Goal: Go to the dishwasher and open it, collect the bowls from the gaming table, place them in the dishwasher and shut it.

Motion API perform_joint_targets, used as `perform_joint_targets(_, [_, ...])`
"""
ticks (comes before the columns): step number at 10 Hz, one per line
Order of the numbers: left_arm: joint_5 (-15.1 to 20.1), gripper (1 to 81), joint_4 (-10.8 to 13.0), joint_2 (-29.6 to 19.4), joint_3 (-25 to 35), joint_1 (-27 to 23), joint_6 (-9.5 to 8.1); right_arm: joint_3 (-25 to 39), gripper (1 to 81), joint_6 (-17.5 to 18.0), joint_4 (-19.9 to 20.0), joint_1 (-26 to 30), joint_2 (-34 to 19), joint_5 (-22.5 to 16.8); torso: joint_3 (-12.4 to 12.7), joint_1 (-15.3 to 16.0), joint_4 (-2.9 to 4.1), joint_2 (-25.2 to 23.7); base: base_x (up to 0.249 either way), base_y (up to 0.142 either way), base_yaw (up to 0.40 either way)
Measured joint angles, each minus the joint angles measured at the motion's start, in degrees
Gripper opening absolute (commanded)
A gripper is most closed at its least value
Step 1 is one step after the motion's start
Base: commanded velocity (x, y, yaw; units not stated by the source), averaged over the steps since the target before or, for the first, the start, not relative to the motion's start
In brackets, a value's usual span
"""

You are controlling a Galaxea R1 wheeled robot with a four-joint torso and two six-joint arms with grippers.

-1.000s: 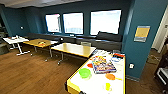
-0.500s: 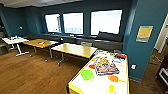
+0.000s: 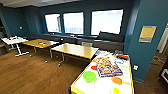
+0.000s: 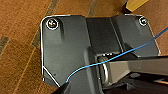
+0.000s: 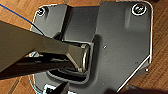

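Gaming table (image 3: 126, 75) at lower right of head view: long white top, yellow rim. Round lime-green plastic bowl (image 3: 89, 76) sits on surface near its close end. Beside it, colourful rectangular game box (image 3: 109, 69); flat orange disc (image 3: 116, 80) just past box. Two wood-topped tables (image 3: 75, 50) stand on plank wood floor (image 3: 30, 72) under bright windows (image 3: 73, 23), dark teal walls. Left, right end effector state: cannot tell.

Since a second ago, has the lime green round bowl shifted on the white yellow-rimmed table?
No. The lime green bowl keeps its place beside the colourful box on the table; the camera moved.
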Motion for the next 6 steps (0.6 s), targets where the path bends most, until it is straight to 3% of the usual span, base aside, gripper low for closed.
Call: perform_joint_targets(6, [0.0,81.1,0.0,0.0,0.0,0.0,0.0,0.0,81.1,0.0,0.0,0.0,0.0,0.0,0.0,0.0,0.0,0.0,0.078,0.078,0.0])
